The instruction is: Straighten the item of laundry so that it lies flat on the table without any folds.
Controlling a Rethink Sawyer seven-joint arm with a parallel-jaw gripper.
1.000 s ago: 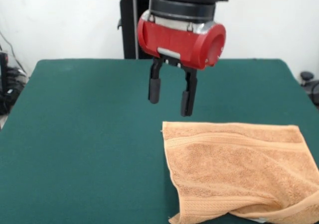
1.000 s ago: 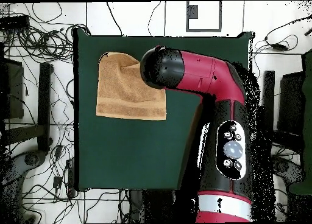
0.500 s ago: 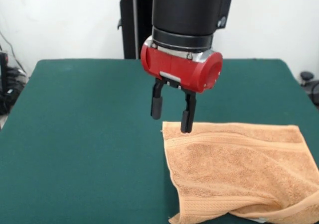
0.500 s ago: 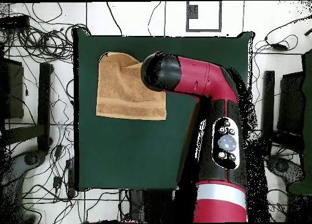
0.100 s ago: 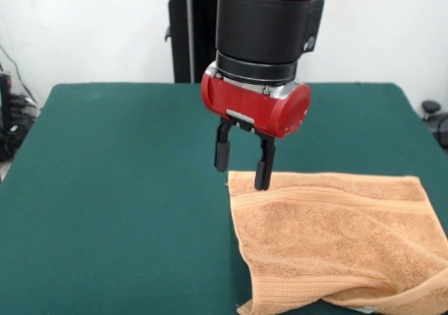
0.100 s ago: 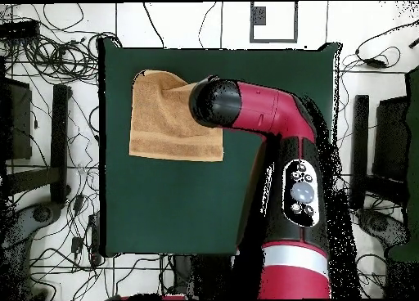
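The orange-tan towel [image 5: 336,241] lies on the dark green table [image 5: 119,189] at the right of the front view, with its near edge folded over and a woven band along its far edge. In the overhead view the towel [image 6: 168,122] sits near the table's top left corner. My gripper [image 5: 243,168] hangs open over the towel's far left corner. One fingertip [image 5: 262,182] is just at that corner's edge, the other [image 5: 221,164] over bare table. In the overhead view the arm's head [image 6: 214,103] hides the gripper.
The red and black arm [image 6: 286,150] crosses the right half of the table [image 6: 180,199] in the overhead view. Cables and stands lie on the floor around the table.
The gripper has come down and moved slightly right, from above the bare table to the towel's far left corner. The towel has not moved.
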